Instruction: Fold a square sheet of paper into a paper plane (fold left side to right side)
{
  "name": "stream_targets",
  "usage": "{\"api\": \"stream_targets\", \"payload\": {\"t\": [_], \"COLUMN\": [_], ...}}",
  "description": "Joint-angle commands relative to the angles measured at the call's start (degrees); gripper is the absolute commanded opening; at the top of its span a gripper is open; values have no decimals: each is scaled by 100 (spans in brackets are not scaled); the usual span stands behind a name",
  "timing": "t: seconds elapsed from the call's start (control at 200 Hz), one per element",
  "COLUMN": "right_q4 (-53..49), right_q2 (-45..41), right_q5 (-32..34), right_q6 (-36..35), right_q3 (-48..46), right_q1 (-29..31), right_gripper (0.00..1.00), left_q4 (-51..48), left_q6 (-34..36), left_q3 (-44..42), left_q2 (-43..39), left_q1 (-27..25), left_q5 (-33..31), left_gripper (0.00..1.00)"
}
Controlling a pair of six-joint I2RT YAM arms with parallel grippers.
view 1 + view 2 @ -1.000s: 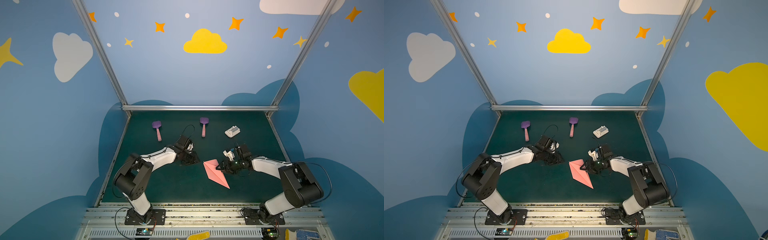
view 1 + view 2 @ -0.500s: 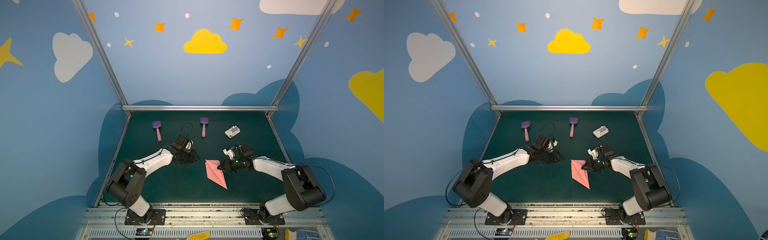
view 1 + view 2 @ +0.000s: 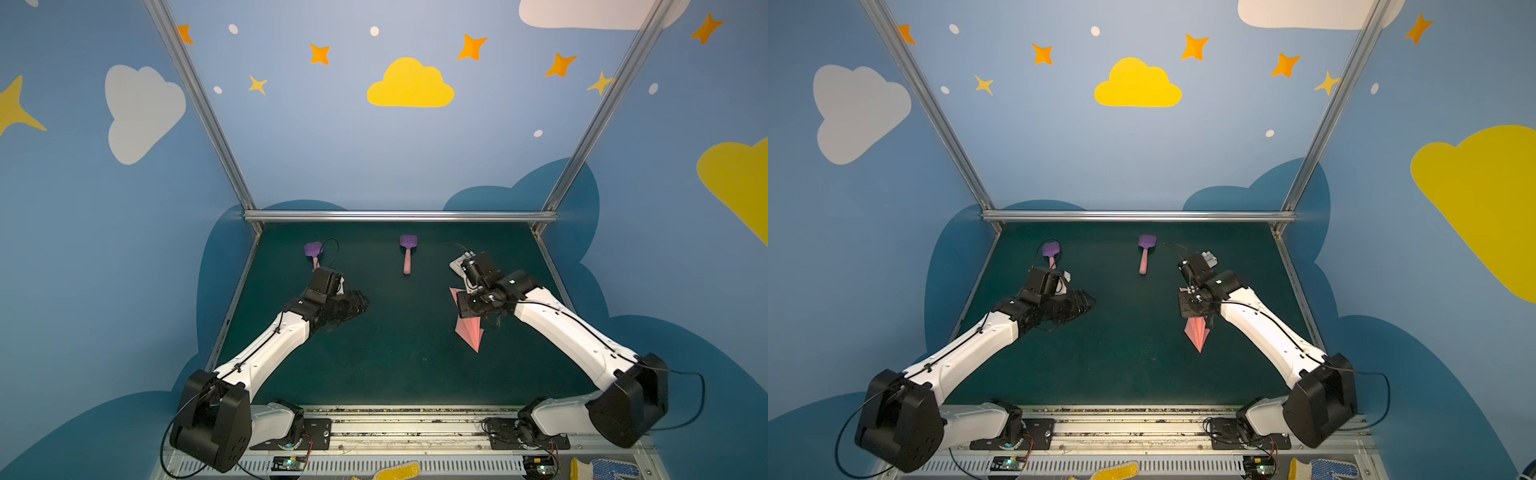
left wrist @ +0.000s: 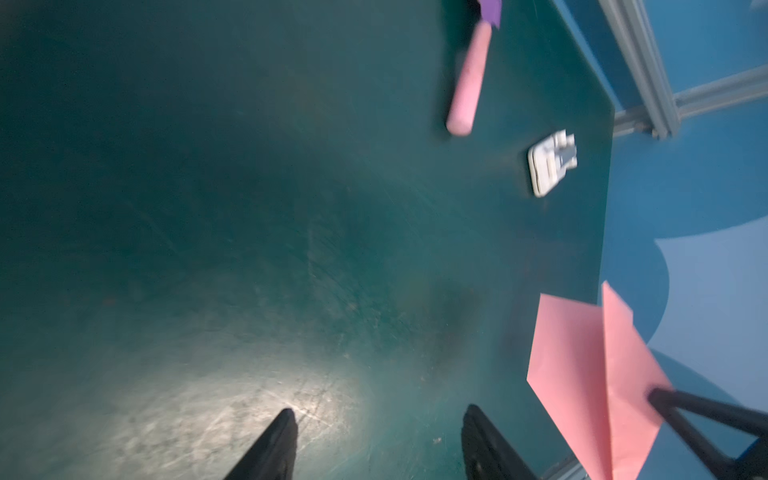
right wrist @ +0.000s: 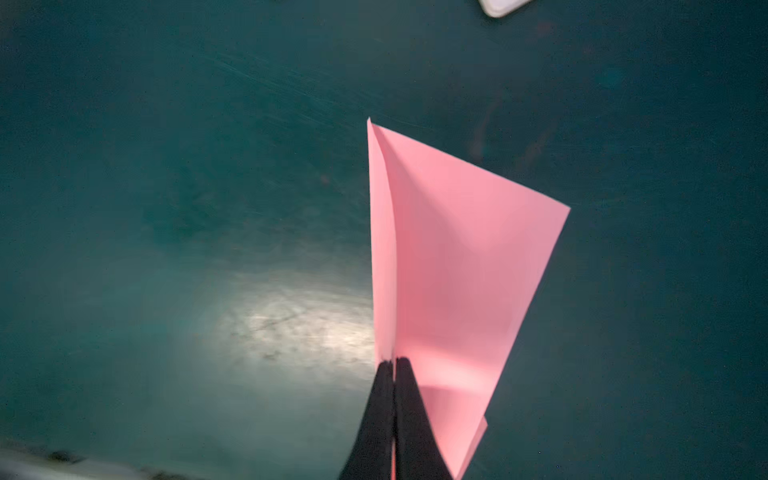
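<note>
Salmon-pink paper, smooth and sharply creased into a slim dart, makes up the paper plane (image 3: pixel 469 332). It sits over the right side of the scratched dark-green mat (image 3: pixel 395 365), its pointed nose toward the near edge. The right gripper (image 5: pixel 393 362) is clenched on the plane's centre fold, black fingers pressed together. Well apart on the left, the left gripper (image 4: pixel 378 411) is released, with nothing between its tapered fingers. A purple-headed, pink-handled spatula (image 3: pixel 406 254) and a small white plastic block (image 4: pixel 550 164) lie farther back.
</note>
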Motion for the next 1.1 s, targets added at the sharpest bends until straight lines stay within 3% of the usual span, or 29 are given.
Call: {"api": "stream_targets", "payload": {"t": [0.0,0.105,0.185,0.23,0.3,0.38,0.556,0.771,0.911,1.096], "right_q4": [-1505,-1911,-1885,-1846,-1542,-1034,-69,769,927,1649], "right_q2": [797,1866,2811,3259,3608,3404,1845,-144,-899,-1576], "right_q5": [2377,2456,1862,1393,548,-287,-1547,-2283,-2646,-3417], "right_q6": [294,1110,1459,1554,1467,1328,1305,1320,1146,1445], "right_q3": [322,855,1604,2128,2702,2791,1539,-867,-1849,-3146], "right_q1": [596,1324,1871,2104,2270,2204,1475,-382,-1409,-2097], "right_gripper": [0,0,40,55,60,60,60,59,59,70], "left_q4": [-197,-144,-110,-83,-99,-124,-121,127,60,31], "left_q6": [-2,-9,-27,-29,-21,2,105,240,292,299], "left_q3": [-55,-37,-51,-65,-68,-82,-153,-331,-328,-307], "left_q2": [-98,-101,-104,-95,-93,-127,-252,-201,-184,-196], "left_q1": [251,401,492,563,664,748,767,758,742,645], "left_q5": [80,237,283,337,412,532,748,1274,1356,1388], "left_gripper": [66,66,66,67,67,69,75,80,81,81]}}
